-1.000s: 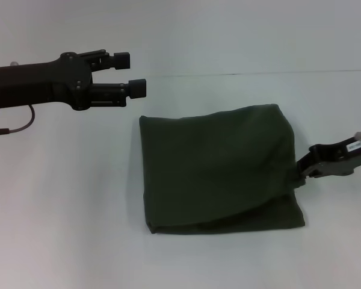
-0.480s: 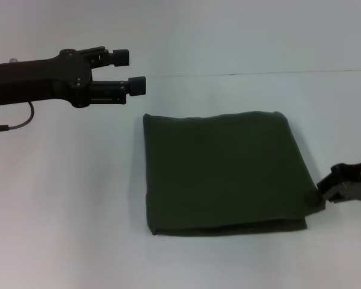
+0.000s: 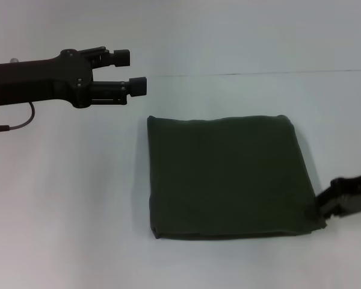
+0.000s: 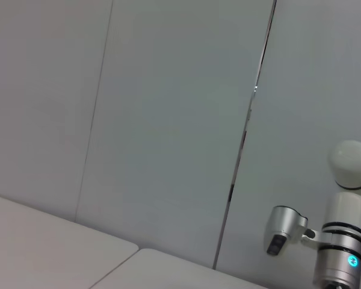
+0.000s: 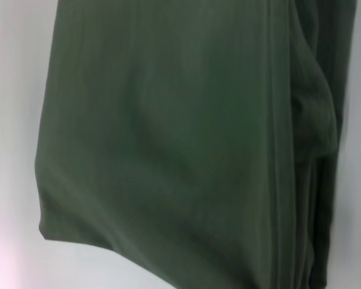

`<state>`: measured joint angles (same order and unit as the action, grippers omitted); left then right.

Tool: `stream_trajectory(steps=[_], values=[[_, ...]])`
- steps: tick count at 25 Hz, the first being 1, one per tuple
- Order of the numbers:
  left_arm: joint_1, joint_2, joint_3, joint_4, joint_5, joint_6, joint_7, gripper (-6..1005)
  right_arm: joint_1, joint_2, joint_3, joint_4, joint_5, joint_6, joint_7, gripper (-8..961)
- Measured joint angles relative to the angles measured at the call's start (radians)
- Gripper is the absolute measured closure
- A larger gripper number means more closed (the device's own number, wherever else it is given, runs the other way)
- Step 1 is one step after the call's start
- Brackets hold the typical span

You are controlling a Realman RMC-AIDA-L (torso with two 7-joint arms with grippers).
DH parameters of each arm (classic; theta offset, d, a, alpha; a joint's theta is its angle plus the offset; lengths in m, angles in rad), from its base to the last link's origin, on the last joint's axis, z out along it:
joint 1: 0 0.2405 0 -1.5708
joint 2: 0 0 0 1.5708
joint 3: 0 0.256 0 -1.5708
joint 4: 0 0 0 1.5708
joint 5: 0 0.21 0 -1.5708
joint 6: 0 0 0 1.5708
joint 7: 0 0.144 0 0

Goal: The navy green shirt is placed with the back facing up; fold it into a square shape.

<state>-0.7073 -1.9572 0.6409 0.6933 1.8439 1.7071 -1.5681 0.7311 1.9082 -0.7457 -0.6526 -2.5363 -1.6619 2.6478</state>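
White table (image 3: 66,198), pale panelled wall (image 4: 168,120) behind

The navy green shirt (image 3: 225,174) is a plain, dark olive green with no print showing. It lies on a white counter (image 3: 66,198). The left hand (image 3: 130,72), beyond the shirt's far corner, is matte black. The right hand (image 3: 331,208), at the shirt's near corner, is black too.
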Motion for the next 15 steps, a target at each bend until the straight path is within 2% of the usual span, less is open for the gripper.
stream_trajectory(steps=[5, 11, 13, 15], values=[[-0.002, 0.0, -0.001, 0.002, 0.0, 0.004, 0.002, 81, 0.009, -0.016, 0.032, -0.123, 0.012, -0.02, 0.036, 807], [0.002, -0.002, -0.011, 0.011, -0.007, 0.001, 0.001, 80, 0.067, -0.03, 0.109, -0.266, 0.032, -0.058, 0.014, 582], [0.003, -0.003, -0.026, 0.011, -0.007, -0.002, 0.002, 80, 0.085, -0.026, 0.143, -0.303, 0.068, -0.062, -0.041, 386], [0.009, -0.005, -0.038, 0.011, -0.008, -0.002, 0.01, 80, 0.088, -0.02, 0.158, -0.312, 0.13, -0.043, -0.124, 386]])
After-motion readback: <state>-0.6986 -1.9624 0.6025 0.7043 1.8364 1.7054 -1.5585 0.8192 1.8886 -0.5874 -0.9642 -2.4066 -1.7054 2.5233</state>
